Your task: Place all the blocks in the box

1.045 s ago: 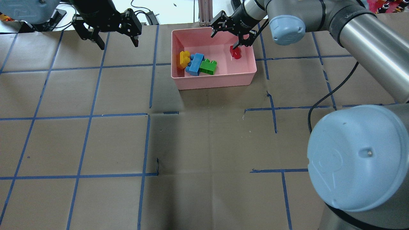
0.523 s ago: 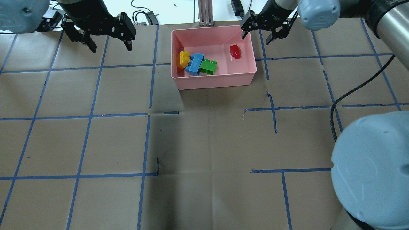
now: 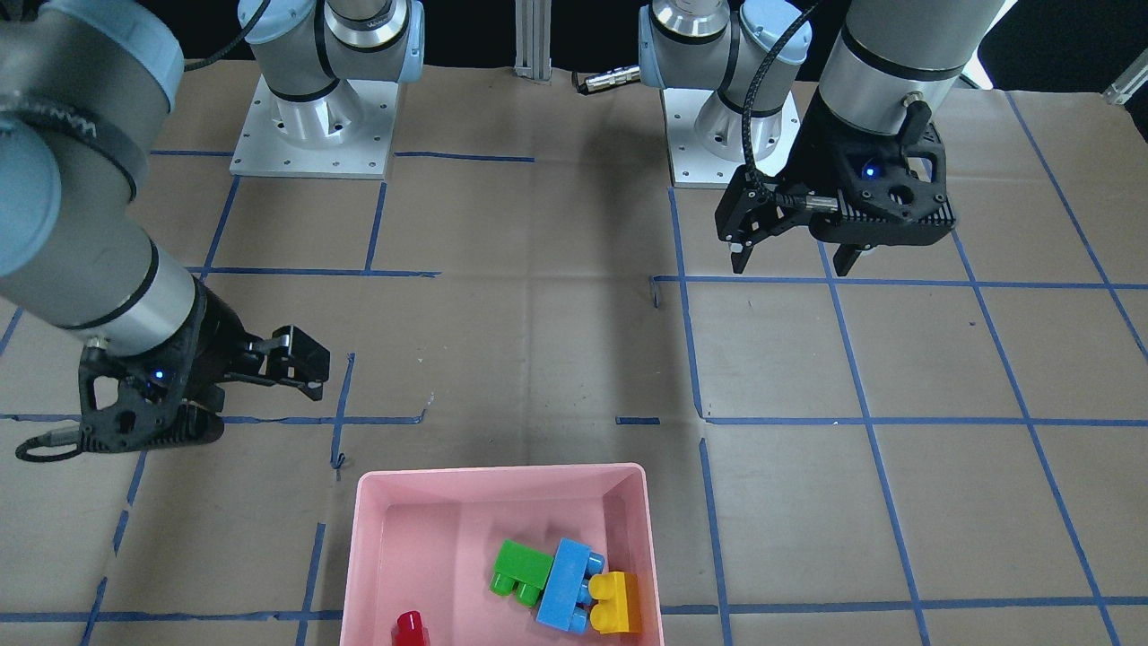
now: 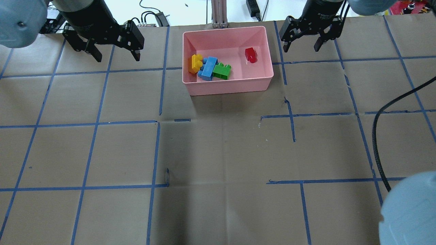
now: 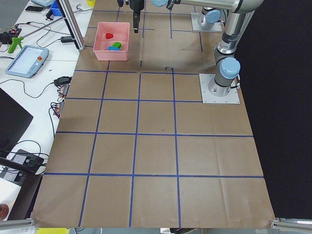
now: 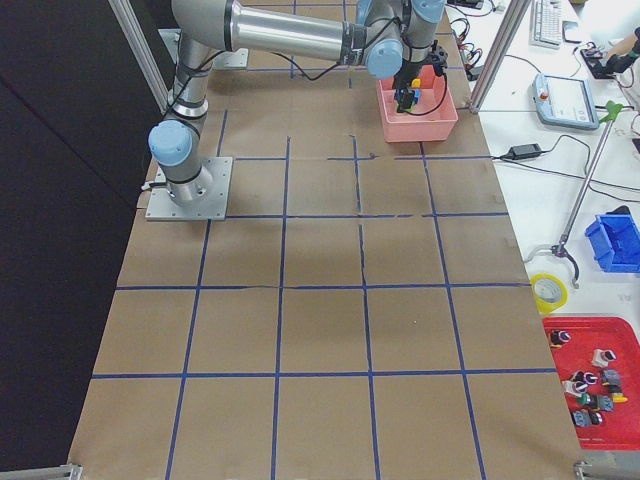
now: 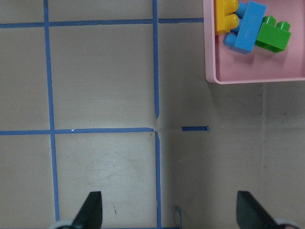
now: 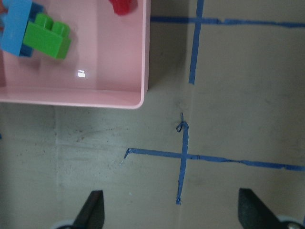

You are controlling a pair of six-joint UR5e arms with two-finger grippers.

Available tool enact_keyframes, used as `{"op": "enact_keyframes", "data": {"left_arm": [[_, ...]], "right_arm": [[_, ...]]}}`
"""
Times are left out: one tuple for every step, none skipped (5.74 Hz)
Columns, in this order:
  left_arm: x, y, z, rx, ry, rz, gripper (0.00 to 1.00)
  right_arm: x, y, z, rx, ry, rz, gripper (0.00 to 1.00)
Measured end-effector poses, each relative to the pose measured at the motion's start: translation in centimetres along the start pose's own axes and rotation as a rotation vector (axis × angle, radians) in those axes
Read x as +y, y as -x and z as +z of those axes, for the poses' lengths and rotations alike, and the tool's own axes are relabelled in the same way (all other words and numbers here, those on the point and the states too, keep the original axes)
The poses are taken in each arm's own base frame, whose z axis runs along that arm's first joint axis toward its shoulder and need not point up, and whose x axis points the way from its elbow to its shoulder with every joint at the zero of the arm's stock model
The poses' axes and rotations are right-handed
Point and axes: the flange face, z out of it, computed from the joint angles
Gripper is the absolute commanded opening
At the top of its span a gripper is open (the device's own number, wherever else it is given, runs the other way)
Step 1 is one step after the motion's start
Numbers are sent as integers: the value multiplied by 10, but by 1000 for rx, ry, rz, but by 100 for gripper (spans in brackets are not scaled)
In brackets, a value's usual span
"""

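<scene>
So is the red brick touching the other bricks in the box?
No, the red brick lies apart in the box, bare floor between it and the green brick, blue brick and yellow brick.

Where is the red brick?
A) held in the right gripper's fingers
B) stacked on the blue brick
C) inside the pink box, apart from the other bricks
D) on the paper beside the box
C: the red brick lies alone on the pink box floor; the right gripper is open and empty.
</scene>
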Motion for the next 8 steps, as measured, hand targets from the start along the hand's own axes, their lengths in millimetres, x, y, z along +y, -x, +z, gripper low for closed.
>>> {"op": "enact_keyframes", "data": {"left_arm": [[2, 1, 1, -1, 1, 9, 100], [2, 2, 1, -1, 2, 17, 100], [2, 3, 2, -1, 3, 27, 100], [2, 4, 2, -2, 3, 32, 100], [1, 5, 2, -3, 3, 32, 100], [1, 7, 2, -3, 3, 30, 100], [1, 7, 2, -4, 3, 30, 100], [1, 7, 2, -4, 3, 31, 100]], "right_arm": [[40, 7, -18, 19, 16, 2, 100], [77, 10, -17, 44, 41, 4, 99], [106, 11, -7, 88, 66, 9, 99], [124, 10, -2, 142, 77, 37, 99], [135, 20, 2, 176, 66, 71, 98], [141, 43, 4, 184, 36, 90, 95], [146, 63, 7, 168, 12, 107, 96], [154, 73, 10, 135, 9, 113, 99]]}}
